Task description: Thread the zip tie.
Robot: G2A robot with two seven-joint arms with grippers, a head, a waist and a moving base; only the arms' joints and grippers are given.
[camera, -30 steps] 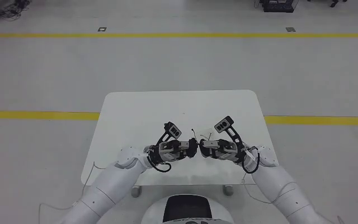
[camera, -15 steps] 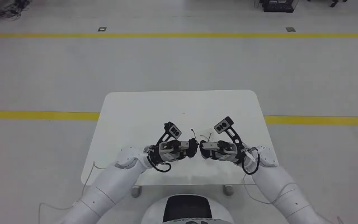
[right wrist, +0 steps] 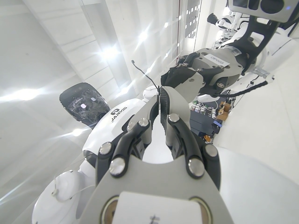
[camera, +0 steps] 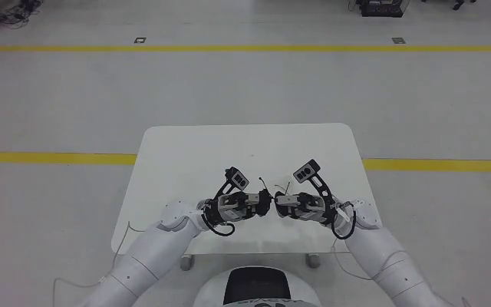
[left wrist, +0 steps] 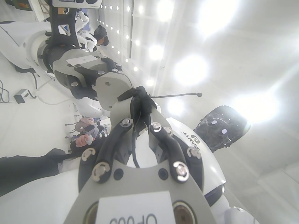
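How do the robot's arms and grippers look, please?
The left arm and right arm have white rounded shells. The left gripper and right gripper have grey bodies, black links with silver pins, and a white label. Black cables loop at the wrists.

zip tie (left wrist: 175,96) partly hidden between fingers (left wrist: 118,115); too small from above

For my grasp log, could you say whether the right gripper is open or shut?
Shut: the right gripper pinches the zip tie, no gap between its pads.

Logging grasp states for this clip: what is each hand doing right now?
Left hand: closed, holding the zip tie.
Right hand: closed on the same zip tie.
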